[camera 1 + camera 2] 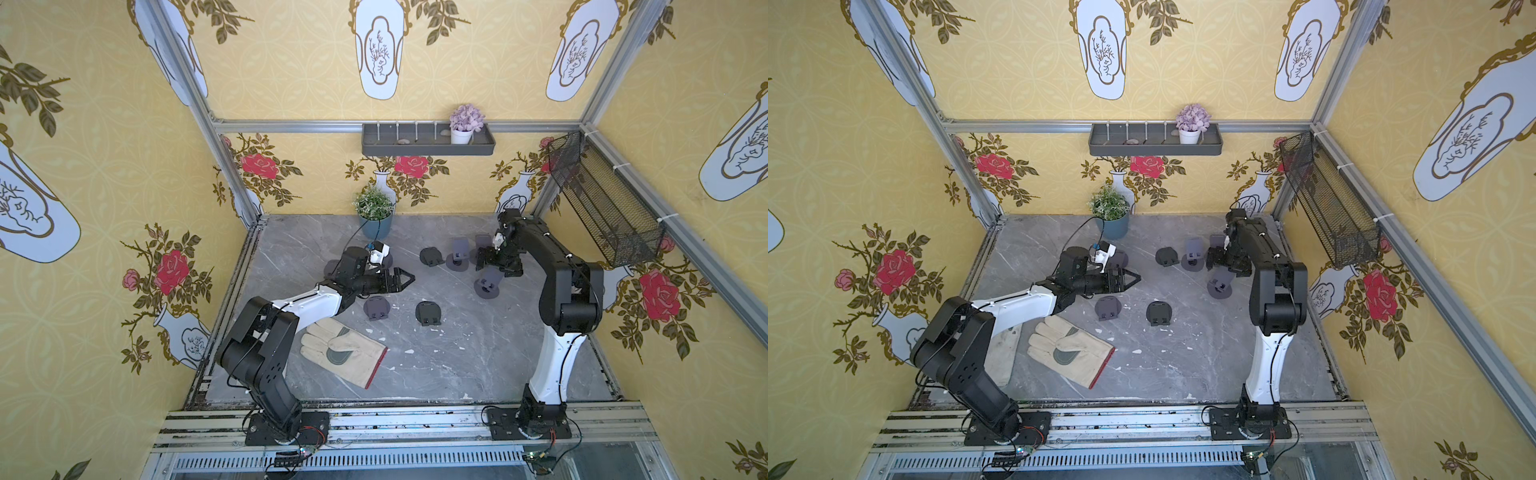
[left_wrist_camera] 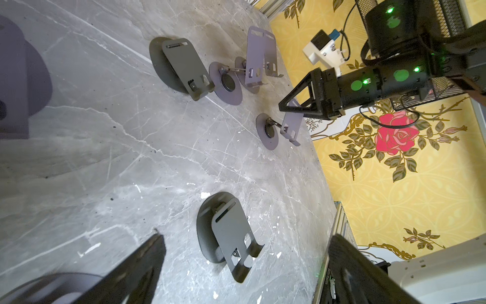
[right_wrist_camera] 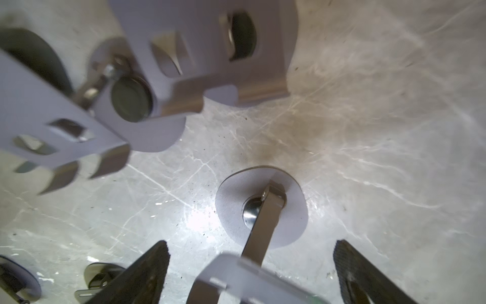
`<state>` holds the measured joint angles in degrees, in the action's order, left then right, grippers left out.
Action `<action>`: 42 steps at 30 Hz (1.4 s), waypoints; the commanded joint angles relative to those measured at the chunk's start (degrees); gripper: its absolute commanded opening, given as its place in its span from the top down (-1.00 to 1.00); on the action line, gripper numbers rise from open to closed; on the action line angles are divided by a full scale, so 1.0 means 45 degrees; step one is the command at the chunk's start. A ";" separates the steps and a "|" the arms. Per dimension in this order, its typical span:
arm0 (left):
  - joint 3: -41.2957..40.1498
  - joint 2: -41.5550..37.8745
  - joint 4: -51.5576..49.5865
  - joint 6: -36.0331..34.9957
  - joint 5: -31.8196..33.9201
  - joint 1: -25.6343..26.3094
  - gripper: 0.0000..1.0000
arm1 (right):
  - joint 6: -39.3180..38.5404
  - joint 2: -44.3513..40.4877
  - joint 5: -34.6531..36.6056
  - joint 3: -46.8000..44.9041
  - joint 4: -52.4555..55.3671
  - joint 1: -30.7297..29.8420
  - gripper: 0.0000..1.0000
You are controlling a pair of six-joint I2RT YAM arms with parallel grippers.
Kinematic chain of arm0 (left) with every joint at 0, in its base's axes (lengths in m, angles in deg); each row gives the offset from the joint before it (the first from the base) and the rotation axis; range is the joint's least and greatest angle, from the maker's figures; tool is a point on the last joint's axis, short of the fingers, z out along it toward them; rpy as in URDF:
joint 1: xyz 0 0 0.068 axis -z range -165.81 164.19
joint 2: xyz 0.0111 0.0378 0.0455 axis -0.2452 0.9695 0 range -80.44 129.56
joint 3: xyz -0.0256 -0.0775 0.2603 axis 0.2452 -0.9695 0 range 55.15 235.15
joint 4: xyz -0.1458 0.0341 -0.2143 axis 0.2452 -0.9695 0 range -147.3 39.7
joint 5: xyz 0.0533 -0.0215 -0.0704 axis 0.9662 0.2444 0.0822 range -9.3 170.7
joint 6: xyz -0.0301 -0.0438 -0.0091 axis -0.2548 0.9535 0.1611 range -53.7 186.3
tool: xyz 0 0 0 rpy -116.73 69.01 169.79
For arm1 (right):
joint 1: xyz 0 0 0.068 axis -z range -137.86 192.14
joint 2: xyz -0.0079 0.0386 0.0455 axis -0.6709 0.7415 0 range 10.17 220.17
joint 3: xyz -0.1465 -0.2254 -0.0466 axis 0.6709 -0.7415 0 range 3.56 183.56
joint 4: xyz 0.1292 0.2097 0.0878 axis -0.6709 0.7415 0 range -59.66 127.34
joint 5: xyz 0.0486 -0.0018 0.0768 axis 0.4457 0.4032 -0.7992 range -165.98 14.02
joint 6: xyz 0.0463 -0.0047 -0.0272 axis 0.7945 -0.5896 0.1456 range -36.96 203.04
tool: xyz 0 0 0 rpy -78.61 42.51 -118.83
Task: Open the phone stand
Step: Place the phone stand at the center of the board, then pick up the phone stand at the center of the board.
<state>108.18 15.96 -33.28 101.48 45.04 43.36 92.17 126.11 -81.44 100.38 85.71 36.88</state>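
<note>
The phone stand [image 3: 263, 210] is seen low in the middle of the right wrist view. Its round base lies flat on the grey marble worktop [image 3: 368, 131] and its plate is raised on the hinged arm. The plate is flanked by the fingers of the right gripper [image 3: 251, 247], which are spread wide with a gap on each side, so nothing is gripped. In both top views this stand is placed right of centre. The left gripper [image 1: 405, 278] is held wide open and empty, left of centre and well apart from it. A work glove [image 1: 345, 349] lies near the lower left of the worktop.
</note>
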 commanded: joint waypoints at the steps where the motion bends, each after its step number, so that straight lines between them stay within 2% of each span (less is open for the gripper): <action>1: -0.0189 -0.0111 0.0295 0.0063 0.0125 0.0004 -0.98 | 0.0470 -0.0453 0.0553 0.0182 0.0338 -0.0077 -0.96; 9: -0.0720 -0.0569 0.0496 0.0120 0.0287 0.0023 -0.98 | 0.0726 -0.1267 0.1055 0.1062 0.0881 -0.0711 -0.96; 22: -0.1063 -0.1488 -0.0176 -0.0142 0.0947 0.0022 -0.98 | 0.0599 -0.0826 0.0553 0.3223 0.0173 -0.3107 -0.96; 32: -0.1302 -0.2149 -0.0758 -0.0400 0.1613 -0.0017 -0.98 | 0.0067 0.0713 0.0135 0.4704 -0.0712 -0.4566 -0.96; 42: -0.1434 -0.2294 -0.0852 -0.0287 0.1852 -0.0290 -0.98 | -0.0172 0.2448 0.0309 0.5896 -0.0875 -0.5033 -0.96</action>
<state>102.15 5.84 -37.15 100.54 52.80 42.33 91.99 135.82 -81.24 125.93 82.98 14.52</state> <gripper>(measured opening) 0.990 0.981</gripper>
